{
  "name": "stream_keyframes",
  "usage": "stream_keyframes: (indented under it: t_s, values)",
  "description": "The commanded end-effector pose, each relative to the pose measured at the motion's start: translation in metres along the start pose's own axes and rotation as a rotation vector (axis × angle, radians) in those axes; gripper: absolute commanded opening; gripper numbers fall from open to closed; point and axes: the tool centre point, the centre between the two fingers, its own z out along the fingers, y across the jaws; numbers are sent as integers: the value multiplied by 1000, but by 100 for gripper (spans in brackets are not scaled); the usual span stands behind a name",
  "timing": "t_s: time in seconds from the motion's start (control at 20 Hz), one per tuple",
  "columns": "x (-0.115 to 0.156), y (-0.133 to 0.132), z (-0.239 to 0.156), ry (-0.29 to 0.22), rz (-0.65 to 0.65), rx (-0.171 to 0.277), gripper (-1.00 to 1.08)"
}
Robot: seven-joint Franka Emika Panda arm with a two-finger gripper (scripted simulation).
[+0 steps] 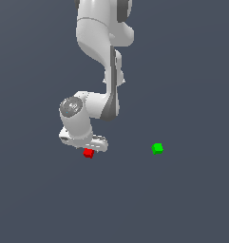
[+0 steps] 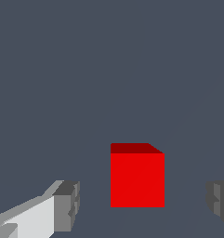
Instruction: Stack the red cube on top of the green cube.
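Grey floor [image 1: 192, 204] | arm bent down | pincer [image 2: 141, 204] open, probably straddling red cube [image 2: 137, 179]

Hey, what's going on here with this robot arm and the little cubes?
A simulated Panda arm is set over the red cube, which lies on the flat grey floor. The gripper is open, with one finger on each side of the cube and clear gaps between, so nothing is gripped yet. The green cube sits apart, toward the exterior view's right, with nothing on it. The stacking has not begun; a grasp of the red cube looks likely next.
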Motion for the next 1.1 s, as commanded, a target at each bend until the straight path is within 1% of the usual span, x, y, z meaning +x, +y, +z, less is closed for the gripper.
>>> stream_keyframes:
  t_s: [0.0,0.3,0.55,0.6,1.05]
  values:
    - [-1,0,10,-1,0,0,100]
    - [-1,0,38,-1,0,0,100]
    - [0,0,42,0,0,1,100]
    - [0,0,42,0,0,1,-100]
    - [0,0,42,0,0,1,-100]
